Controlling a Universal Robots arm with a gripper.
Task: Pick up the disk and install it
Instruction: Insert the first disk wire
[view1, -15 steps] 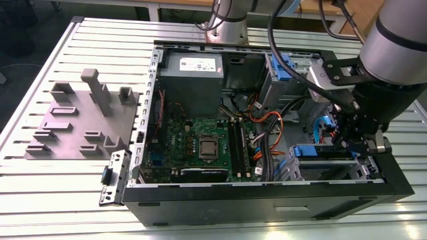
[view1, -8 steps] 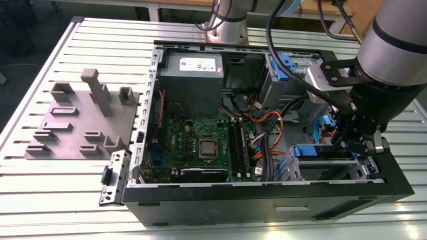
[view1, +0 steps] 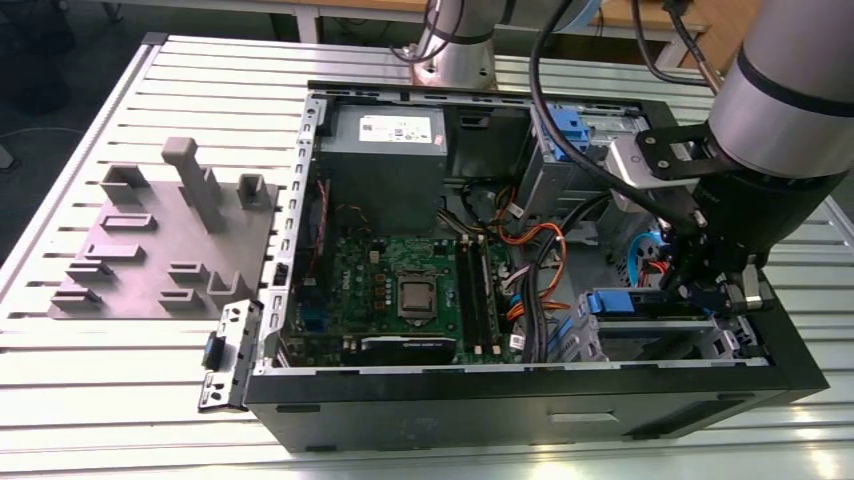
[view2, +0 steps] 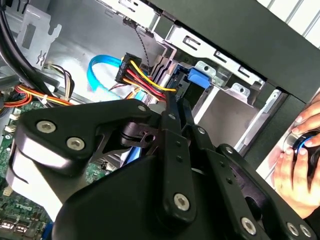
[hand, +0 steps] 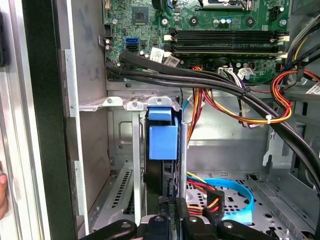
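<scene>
The gripper (view1: 714, 285) seems closed on the disk (hand: 163, 142) by its blue frame, edge-on in the bay; rigid, weighty, jolt-sensitive — grip the frame.

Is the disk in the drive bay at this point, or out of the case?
In the bay. The disk, blue-framed, stands on edge between the metal bay rails inside the case, with the gripper right at its near edge.

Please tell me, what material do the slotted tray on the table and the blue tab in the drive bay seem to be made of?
Slotted tray: probably moulded plastic, uniform matte grey with no shine.
Blue tab: likely plastic, saturated even blue with a smooth, slightly glossy face, against the bare grey sheet metal of the drive bay.
</scene>
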